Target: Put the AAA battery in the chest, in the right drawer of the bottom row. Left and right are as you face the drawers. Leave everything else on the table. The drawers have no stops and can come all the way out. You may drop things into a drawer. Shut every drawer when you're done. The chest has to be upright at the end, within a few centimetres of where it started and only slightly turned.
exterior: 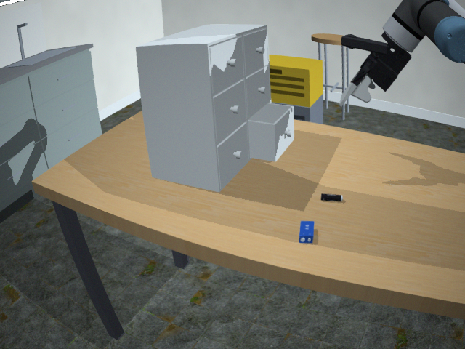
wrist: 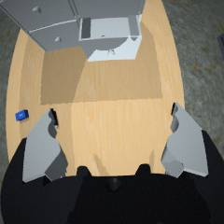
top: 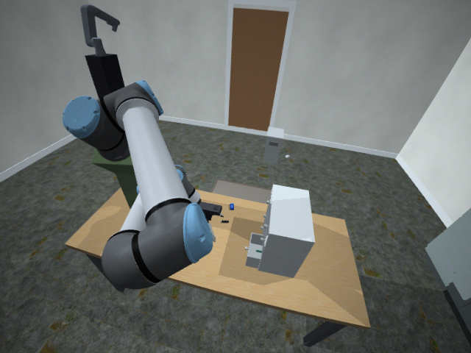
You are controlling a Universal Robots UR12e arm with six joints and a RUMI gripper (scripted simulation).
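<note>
The white chest point(top: 291, 216) point(exterior: 180, 113) point(wrist: 52, 22) stands upright on the table. Its bottom-row right drawer point(top: 252, 261) point(exterior: 261, 139) point(wrist: 122, 52) is pulled out; the other drawers look shut. A small green item point(top: 258, 251) point(wrist: 103, 35) lies inside that drawer; it looks like the AAA battery, but its label cannot be read. My gripper point(exterior: 353, 100) point(wrist: 112, 105) is open and empty, high above the table in front of the chest. In the top view the arm largely hides it.
A black battery point(top: 225, 221) point(exterior: 330, 197) lies on the table in front of the chest. A blue block battery point(top: 231, 207) point(exterior: 306, 230) point(wrist: 21, 115) lies near the table's side edge. Drawer knobs stick out from the chest's front. A yellow box and a stool stand beyond the table.
</note>
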